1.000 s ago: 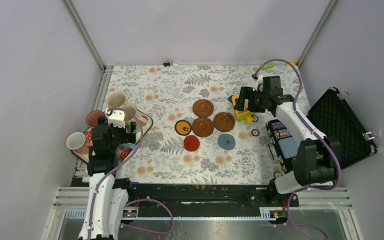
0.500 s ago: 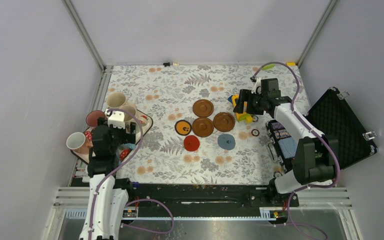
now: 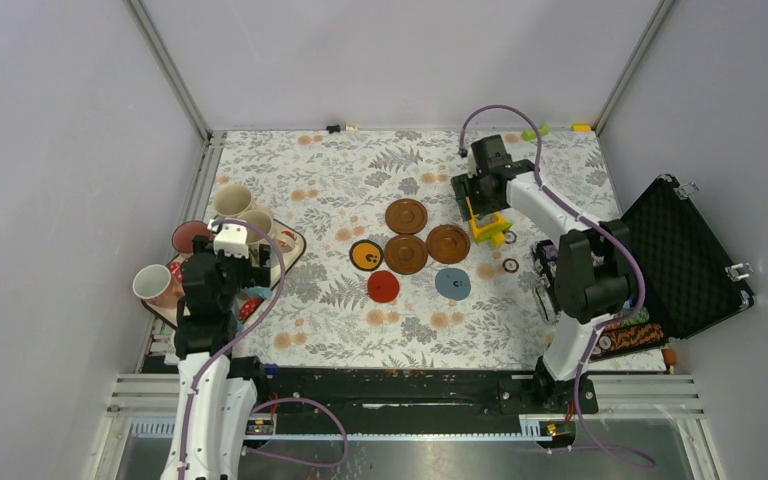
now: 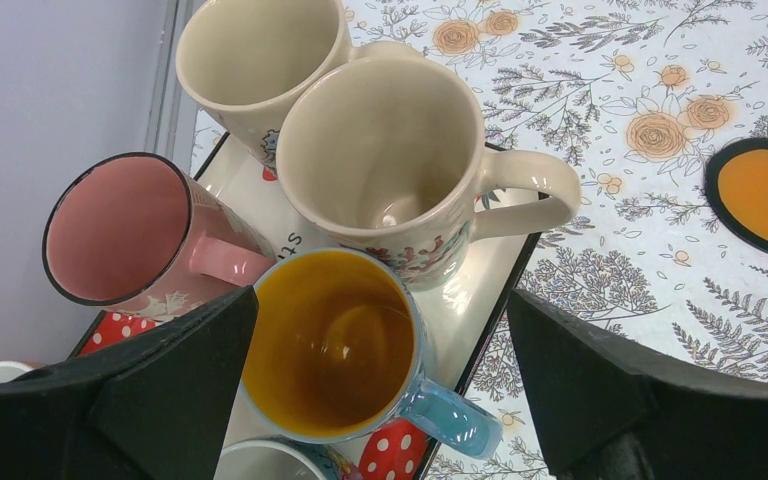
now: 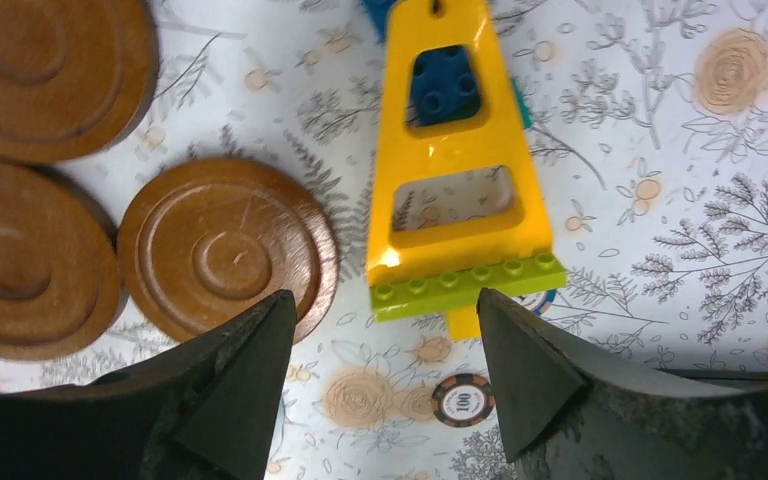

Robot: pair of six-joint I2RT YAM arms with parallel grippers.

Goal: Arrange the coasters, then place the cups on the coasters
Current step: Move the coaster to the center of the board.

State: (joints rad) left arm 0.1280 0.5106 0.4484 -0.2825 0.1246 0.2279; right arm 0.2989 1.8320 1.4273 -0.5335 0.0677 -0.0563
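Six coasters lie bunched at the middle of the flower-patterned bench (image 3: 320, 180): three dark brown coasters (image 3: 406, 254) close together, an orange coaster (image 3: 365, 256) with a black rim just left of them, and a red coaster (image 3: 383, 286) and a grey-blue coaster (image 3: 452, 283) on the near side. No cup stands on any of them. The cups crowd on and around a cream tray (image 4: 480, 290) at the bench's left edge. Two cream mugs (image 4: 380, 150) stand upright and touching, a pink mug (image 4: 125, 230) tilts beside them, and a blue mug (image 4: 330, 340) with a yellow inside stands nearest the camera. Another pink mug, with a white inside (image 3: 152, 282), stands at the tray's outer side, and another white rim shows at the bottom of the left wrist view. The left tool (image 4: 380, 400) hangs released above the blue mug, its fingers spread wide to either side and holding nothing. Across the bench, the right tool (image 5: 382, 330) hovers with its fingers apart over a yellow toy piece (image 5: 460, 148) edged by a green brick (image 5: 470, 285), just beside the rightmost brown coaster; it grips nothing. A striped poker chip (image 5: 460, 400) lies near the brick. An open black case (image 3: 685, 255) sits at the far right.
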